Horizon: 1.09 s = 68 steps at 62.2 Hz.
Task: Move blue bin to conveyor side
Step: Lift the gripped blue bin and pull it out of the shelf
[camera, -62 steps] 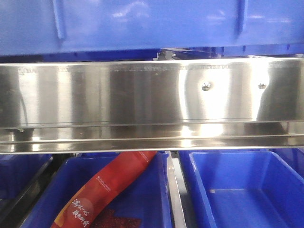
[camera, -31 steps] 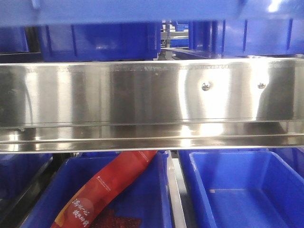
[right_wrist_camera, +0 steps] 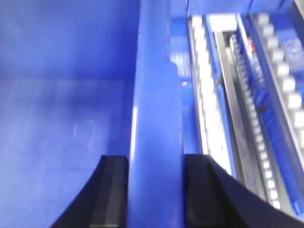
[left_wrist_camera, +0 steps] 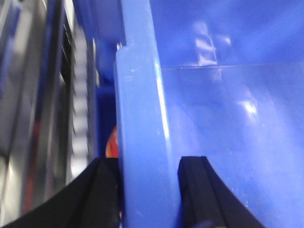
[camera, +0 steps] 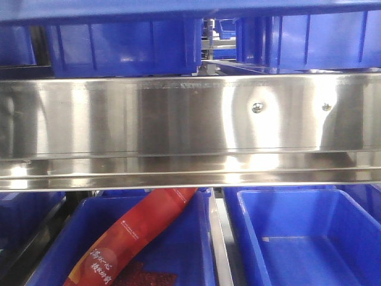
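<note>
Both arms are gripping the bin by opposite walls. The left end effector is straddling one rim, with one black finger sitting outside the wall and the other inside, both pressing on the plastic. The right end effector is doing the same on the opposite rim, narrowed onto the wall. What is showing of the bin's inside is looking bare.

In the front view a blue band is running along the very top edge. It is probably the bin's underside or wall, which would mean the bin is hanging above the steel rail, but so thin a strip is not letting me say for sure. Beyond the rail other blue crates are standing in a row. Below it two more are lying open, the left one carrying a red packet.

So the grasp is looking done, and the lift is looking under way or complete. The carry is remaining. The conveyor is not appearing in any view, so the bin is not yet at its side; it is going to need bringing there, lowering and releasing. In the right wrist view a roller track is running just beside the bin, suggesting the bin is hanging close to where it was stored.
</note>
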Tool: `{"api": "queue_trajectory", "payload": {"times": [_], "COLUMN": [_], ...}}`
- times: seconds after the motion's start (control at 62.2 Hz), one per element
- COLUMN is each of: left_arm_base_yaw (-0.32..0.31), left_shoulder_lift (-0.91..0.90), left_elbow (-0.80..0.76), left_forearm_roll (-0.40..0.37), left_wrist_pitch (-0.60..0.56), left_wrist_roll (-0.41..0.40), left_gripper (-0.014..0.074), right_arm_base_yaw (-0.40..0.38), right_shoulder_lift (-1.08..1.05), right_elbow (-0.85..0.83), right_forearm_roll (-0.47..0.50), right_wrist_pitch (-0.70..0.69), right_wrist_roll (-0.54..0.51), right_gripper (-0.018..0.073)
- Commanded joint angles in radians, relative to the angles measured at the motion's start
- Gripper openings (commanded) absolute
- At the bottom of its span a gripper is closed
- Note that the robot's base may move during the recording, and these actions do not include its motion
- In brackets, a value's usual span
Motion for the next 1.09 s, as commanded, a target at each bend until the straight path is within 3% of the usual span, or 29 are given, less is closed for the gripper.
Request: {"api": "queue_trajectory", "payload": {"times": [0.0, 0.161, 1.077], "left_arm_base_yaw": [-0.003, -0.003, -0.003], "left_shoulder_lift": [-0.064, -0.116, -0.129], "left_elbow": [0.045, 0.106, 0.105], "left_forearm_roll": [-0.010, -0.010, -0.010], "left_wrist_pitch": [-0.084, -0.123, -0.132], "left_wrist_roll": [-0.005, -0.005, -0.005], "left_gripper": [-0.0017, -0.0017, -0.0017], "right_arm_base_yaw": [0.000, 0.000, 0.000], "right_shoulder_lift": [-0.059, -0.106, -0.115], "right_elbow": [0.022, 0.077, 0.082], "right_forearm_roll": [-0.026, -0.022, -0.018], "right_wrist_pitch": [-0.085, -0.085, -0.089], "right_wrist_roll": [0.002, 0.002, 0.002], "right_gripper": [-0.0081, -0.0081, -0.0081]}}
